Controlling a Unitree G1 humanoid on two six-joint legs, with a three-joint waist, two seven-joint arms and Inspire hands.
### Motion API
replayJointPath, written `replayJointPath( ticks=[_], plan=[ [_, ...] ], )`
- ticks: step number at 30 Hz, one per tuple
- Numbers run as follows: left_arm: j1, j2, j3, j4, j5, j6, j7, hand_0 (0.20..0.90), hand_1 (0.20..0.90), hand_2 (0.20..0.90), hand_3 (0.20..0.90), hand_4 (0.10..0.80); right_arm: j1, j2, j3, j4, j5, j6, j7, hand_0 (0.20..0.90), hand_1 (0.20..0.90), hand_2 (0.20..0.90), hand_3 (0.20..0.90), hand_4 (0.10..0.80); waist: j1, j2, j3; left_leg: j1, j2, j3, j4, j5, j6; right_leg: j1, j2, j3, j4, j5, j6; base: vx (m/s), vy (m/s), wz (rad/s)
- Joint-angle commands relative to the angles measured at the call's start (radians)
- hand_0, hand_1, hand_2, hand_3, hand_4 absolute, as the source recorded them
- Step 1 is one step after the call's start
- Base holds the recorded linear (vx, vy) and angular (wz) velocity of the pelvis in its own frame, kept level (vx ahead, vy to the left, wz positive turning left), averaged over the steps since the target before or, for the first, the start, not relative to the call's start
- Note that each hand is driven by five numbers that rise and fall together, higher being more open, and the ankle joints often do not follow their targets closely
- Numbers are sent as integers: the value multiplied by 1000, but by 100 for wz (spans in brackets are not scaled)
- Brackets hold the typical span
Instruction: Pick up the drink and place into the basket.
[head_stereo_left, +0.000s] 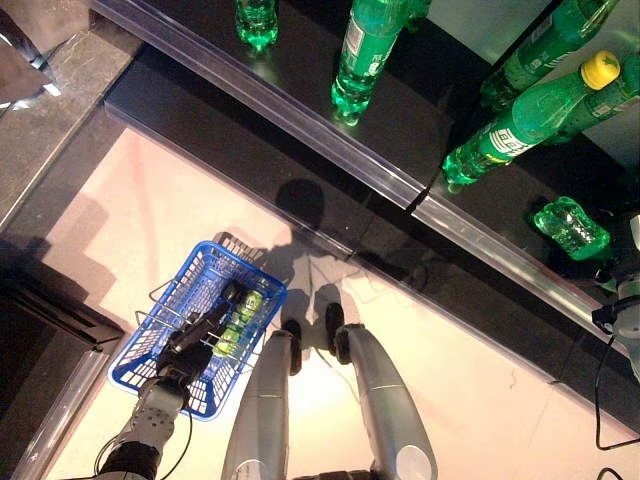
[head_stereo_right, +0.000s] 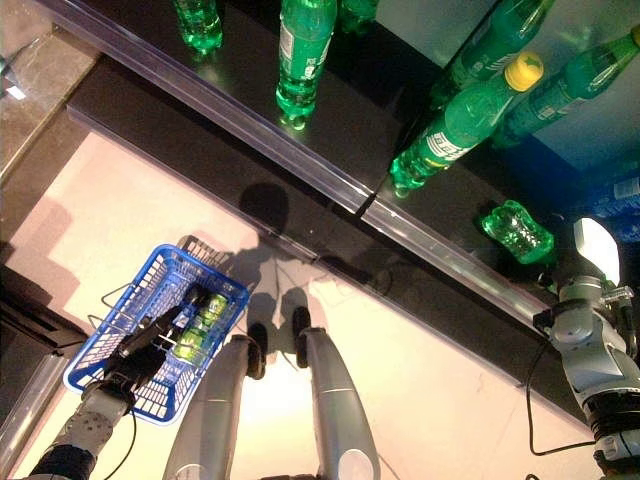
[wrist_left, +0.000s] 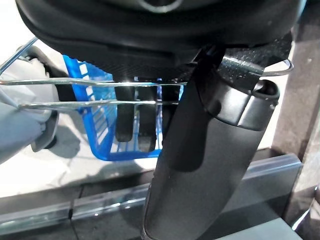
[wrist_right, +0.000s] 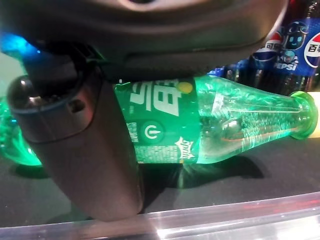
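Note:
A green drink bottle (wrist_right: 225, 125) lies on its side on the dark shelf (head_stereo_left: 420, 120); it also shows at the right of the left eye view (head_stereo_left: 570, 228). My right hand (wrist_right: 85, 150) is closing on it, the thumb crossing in front of its labelled middle; the hand shows at the right in the right eye view (head_stereo_right: 592, 320). My left hand (head_stereo_left: 185, 345) is shut on the thin wire handles (wrist_left: 75, 82) of the blue basket (head_stereo_left: 160, 310), which hangs low at the left. Green drinks (head_stereo_left: 240, 315) lie in the basket.
More green bottles (head_stereo_left: 365, 50) stand on the shelf, one with a yellow cap (head_stereo_left: 520, 115). A clear rail (head_stereo_left: 330, 150) runs along the shelf's front edge. Blue-labelled bottles (wrist_right: 295, 45) stand behind the green bottle. A dark low unit (head_stereo_left: 40, 330) is at the left.

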Motion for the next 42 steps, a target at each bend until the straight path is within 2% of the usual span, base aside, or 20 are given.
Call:
replayJointPath(
  ticks=[1,4,7,11,17,25,29,30,34,36,37,38,40,42],
  plan=[
    [24,37,66,-219,-49,-111,-148,300,300,300,200,100,-129,-62,9,126,-57,4,-58,300,300,300,200,100,48,82,-6,14,-77,-73,11,-8,-19,70,32,-4,-87,86,45,-10,46,-2],
    [50,30,73,-232,-56,-114,-167,300,300,300,200,100,-96,-91,-31,78,-108,-24,-120,300,300,300,200,100,40,79,-6,43,-80,-72,-8,-10,-14,93,36,7,-112,93,46,-14,71,-2],
    [87,5,85,-241,-55,-133,-188,300,300,300,200,100,-23,-101,-120,-22,-164,-35,-178,300,300,300,200,100,26,70,-10,84,-81,-70,-33,-16,-5,124,43,21,-139,99,47,-30,92,-10],
    [115,-27,108,-239,-43,-140,-200,300,300,300,200,100,65,-98,-219,-135,-234,-34,-189,300,300,300,200,100,9,55,-35,133,-78,-64,-70,-16,-2,161,47,35,-182,104,51,-14,92,-12],
    [136,-68,138,-220,-13,-145,-208,300,300,300,200,100,185,-93,-331,-275,-294,-18,-159,300,300,300,200,100,-21,23,-102,258,-75,-59,-210,-3,-8,250,41,64,-328,147,69,-25,71,-8],
    [116,-97,147,-183,25,-171,-185,300,300,300,200,100,272,-84,-412,-414,-241,-24,-66,300,300,300,200,100,-46,-9,-197,437,-79,-85,-445,72,-33,368,33,80,-514,214,92,-32,33,-9],
    [94,-127,157,-144,60,-173,-152,300,300,300,200,100,338,-64,-493,-502,-206,-75,25,300,300,300,200,100,-62,-2,-284,563,-80,-113,-595,118,-45,459,43,94,-589,224,91,36,48,-16],
    [94,-127,156,-144,60,-173,-151,300,300,300,200,100,342,-64,-496,-504,-206,-75,26,300,300,300,200,100,-62,-1,-282,569,-80,-114,-601,121,-45,463,43,94,-591,225,91,50,43,-10],
    [83,-155,160,-114,62,-180,-146,300,300,300,200,100,360,-16,-536,-578,-51,-115,156,300,300,300,200,100,-71,15,-341,659,-74,-124,-708,153,-56,531,47,96,-641,227,89,58,41,-3],
    [78,-169,160,-107,91,-183,-146,300,300,300,200,100,351,30,-528,-612,109,-114,275,300,300,300,200,100,-71,21,-359,685,-72,-124,-739,164,-61,549,46,92,-657,230,89,34,32,-1],
    [77,-177,163,-107,118,-184,-149,300,300,300,200,100,342,70,-515,-635,263,-99,368,300,300,300,200,100,-71,25,-367,697,-71,-126,-749,168,-63,558,43,89,-660,230,88,43,41,0],
    [73,-182,162,-106,137,-182,-150,300,300,300,200,100,328,119,-496,-641,337,-83,437,300,300,300,200,100,-70,28,-374,707,-70,-126,-754,169,-64,564,40,85,-661,230,87,43,37,3],
    [70,-196,158,-106,173,-181,-170,300,300,300,200,100,323,231,-430,-611,352,-104,560,300,300,300,200,100,-67,33,-382,728,-68,-127,-761,167,-64,578,32,73,-659,227,87,43,27,10],
    [77,-198,153,-117,186,-183,-182,300,300,300,200,100,332,258,-401,-602,372,-121,633,300,300,300,200,100,-63,35,-381,734,-67,-127,-764,168,-64,589,27,62,-662,224,86,10,17,12]
  ],
)
